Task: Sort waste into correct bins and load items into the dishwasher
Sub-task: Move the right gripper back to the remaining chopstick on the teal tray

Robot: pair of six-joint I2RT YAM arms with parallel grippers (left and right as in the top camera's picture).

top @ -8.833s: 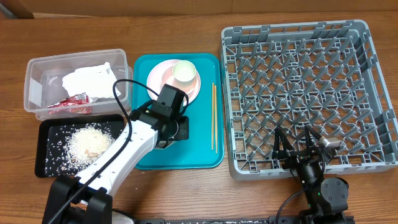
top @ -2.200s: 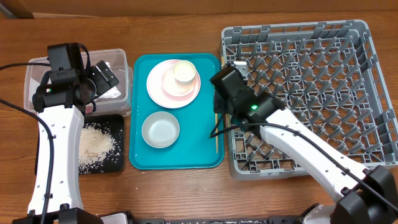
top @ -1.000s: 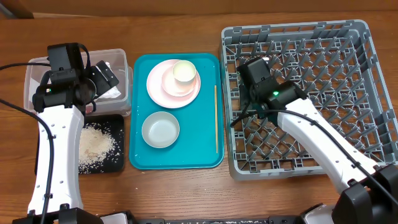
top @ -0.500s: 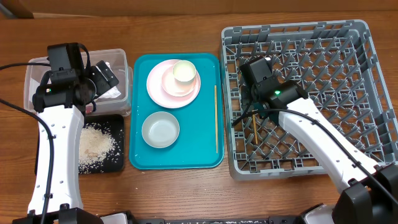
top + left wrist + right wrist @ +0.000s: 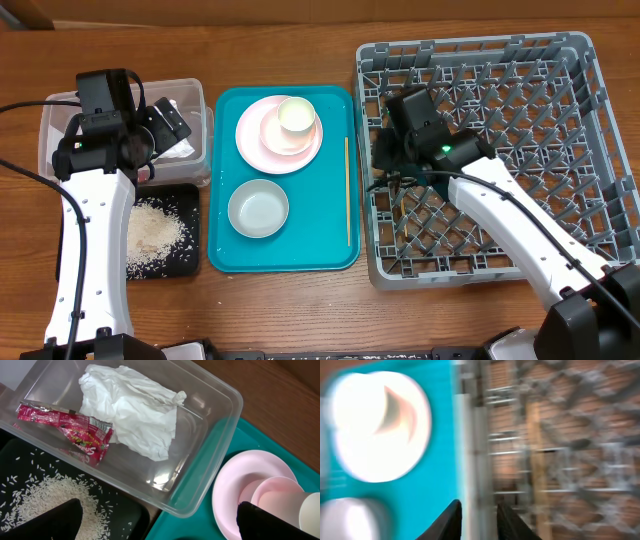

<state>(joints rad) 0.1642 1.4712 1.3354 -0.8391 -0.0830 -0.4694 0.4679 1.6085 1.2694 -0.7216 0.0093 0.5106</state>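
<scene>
Light is bright and even from above; shadows on the table [image 5: 300,310] are soft. The left wrist view is sharp, with glare on the clear tub [image 5: 162,480]; the right wrist view is smeared by motion blur, the plates [image 5: 360,440] blown white.

Clear glossy plastic tub [image 5: 200,445], crumpled paper napkin [image 5: 132,407], shiny red packet [image 5: 67,427], matt grey plastic rack [image 5: 540,110].

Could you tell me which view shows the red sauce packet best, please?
The left wrist view: the red sauce packet lies fully visible in the clear tub. Overhead, the left arm hides it; the blurred right wrist view misses it.
</scene>
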